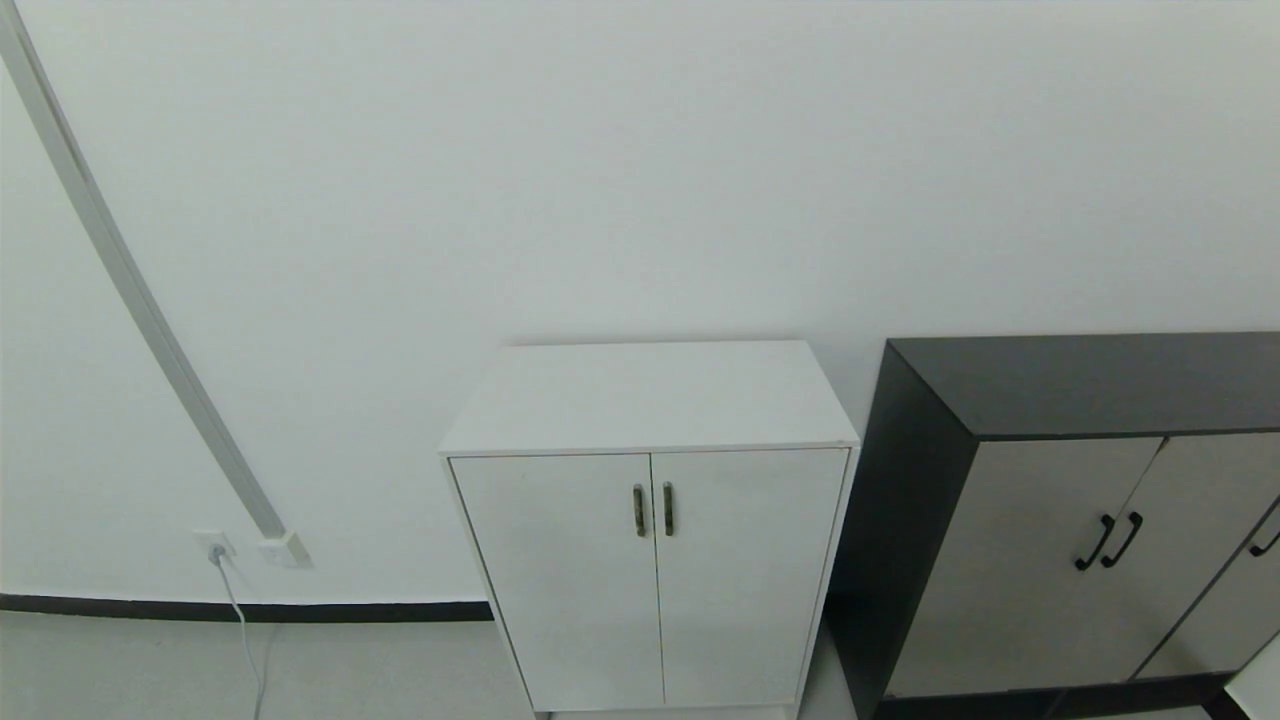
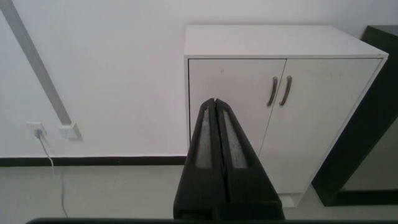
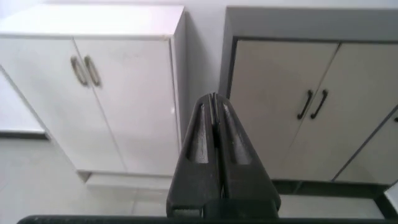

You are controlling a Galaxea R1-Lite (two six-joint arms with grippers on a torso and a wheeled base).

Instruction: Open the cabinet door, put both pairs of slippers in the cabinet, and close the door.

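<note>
at the far left a grey cable duct [image 1: 130,290] runs slantwise down the white wall [image 1: 640,150] and ends at a small white box [image 1: 285,550] low down. just beside that box sits a wall socket [image 1: 212,545] with a plug in it, and a pale cord [image 1: 243,640] hangs from it to the floor [image 1: 380,670]. a black skirting strip [image 1: 300,610] lines the foot of the wall up to the white cabinet [image 1: 650,395].

the white cabinet stands against the wall, about mid-frame in the head view. both of its doors are shut. the left door [image 1: 560,580] and the right door [image 1: 745,570] meet at a thin centre seam, with two slim upright handles [image 1: 640,510] on either side of it.

to its right, near but with a narrow gap between them, stands a black cabinet [image 1: 1080,385] with pale grey doors [image 1: 1030,560], also shut, carrying curved black pulls [image 1: 1110,540].

the left gripper [image 2: 214,102] hangs in front of the white cabinet's left door, well apart from it. its two dark fingers are pressed together along their length with nothing between them. the right gripper [image 3: 214,96] has its jaws closed the same way on nothing and points at the gap between the two cabinets, apart from both.
</note>
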